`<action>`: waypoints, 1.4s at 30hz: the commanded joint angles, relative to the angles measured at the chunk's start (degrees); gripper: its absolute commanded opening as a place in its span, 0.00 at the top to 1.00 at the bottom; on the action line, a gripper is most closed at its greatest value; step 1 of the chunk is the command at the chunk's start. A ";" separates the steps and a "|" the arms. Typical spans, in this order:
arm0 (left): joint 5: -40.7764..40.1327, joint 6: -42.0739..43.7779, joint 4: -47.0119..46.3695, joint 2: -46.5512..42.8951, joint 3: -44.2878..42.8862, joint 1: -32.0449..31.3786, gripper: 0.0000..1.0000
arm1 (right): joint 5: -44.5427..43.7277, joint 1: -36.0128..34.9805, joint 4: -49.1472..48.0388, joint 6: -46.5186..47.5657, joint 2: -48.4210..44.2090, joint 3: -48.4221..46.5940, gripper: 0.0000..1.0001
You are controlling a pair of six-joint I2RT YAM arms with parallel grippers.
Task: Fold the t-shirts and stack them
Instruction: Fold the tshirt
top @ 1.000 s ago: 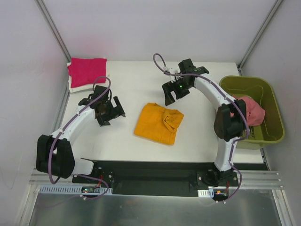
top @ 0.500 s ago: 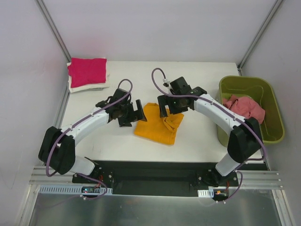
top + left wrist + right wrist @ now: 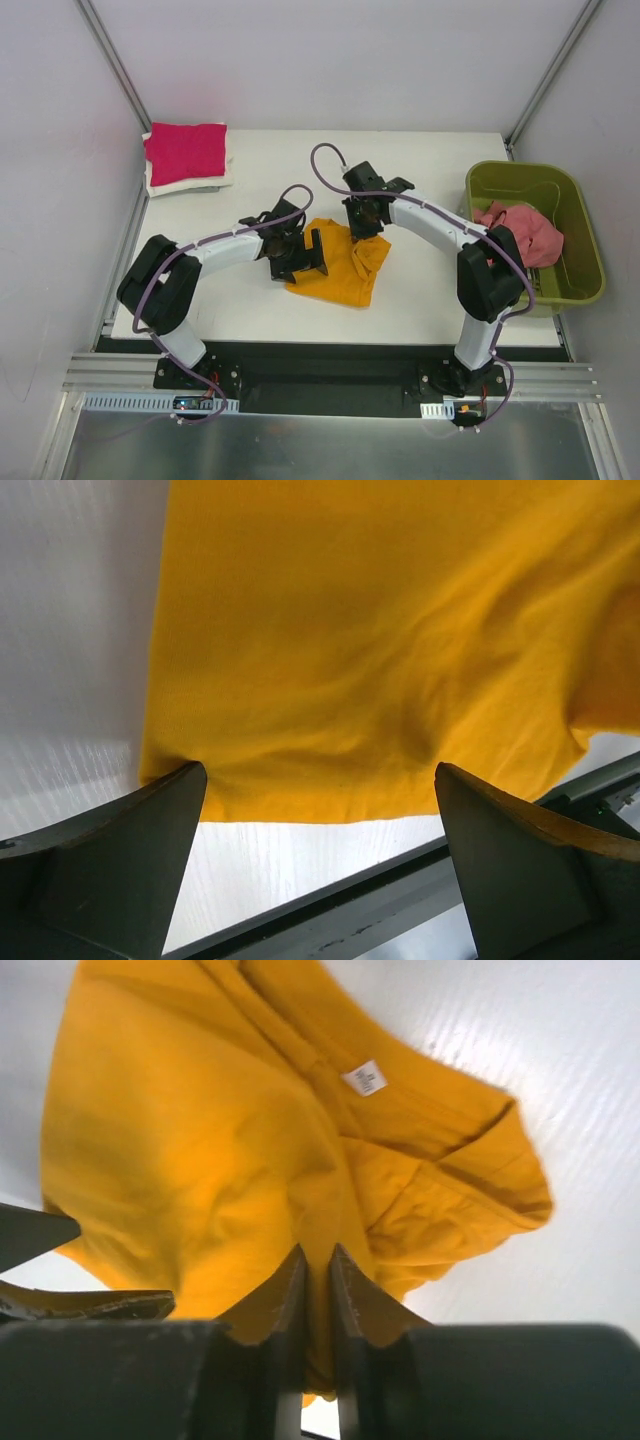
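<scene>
Left gripper (image 3: 315, 780) spread open astride edge of crumpled orange cloth t-shirt (image 3: 340, 268); right gripper (image 3: 318, 1252) pinched on its far fold. We fear top-layer-only grab, bunching.

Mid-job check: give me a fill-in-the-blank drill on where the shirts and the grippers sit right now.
1. The folded magenta t-shirt lies at the far ____ corner of the white table.
2. The left gripper, over the edge of the orange t-shirt, has its jaws ____.
3. The crumpled pink garment lies in the olive-green plastic bin on the table's ____ side.

Missing words: left; open; right.
</scene>
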State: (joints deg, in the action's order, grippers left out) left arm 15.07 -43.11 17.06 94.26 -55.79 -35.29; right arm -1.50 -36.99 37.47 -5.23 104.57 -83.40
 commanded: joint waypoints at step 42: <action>4.53 7.34 -0.36 19.64 -30.16 3.56 0.01 | 32.08 14.05 -16.28 -8.82 -4.74 10.61 0.03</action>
State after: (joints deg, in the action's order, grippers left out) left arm 18.59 -38.52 15.70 110.28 -81.87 -31.42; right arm 26.92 -24.71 25.32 -9.65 96.82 -75.18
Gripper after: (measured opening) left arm 0.993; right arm 0.966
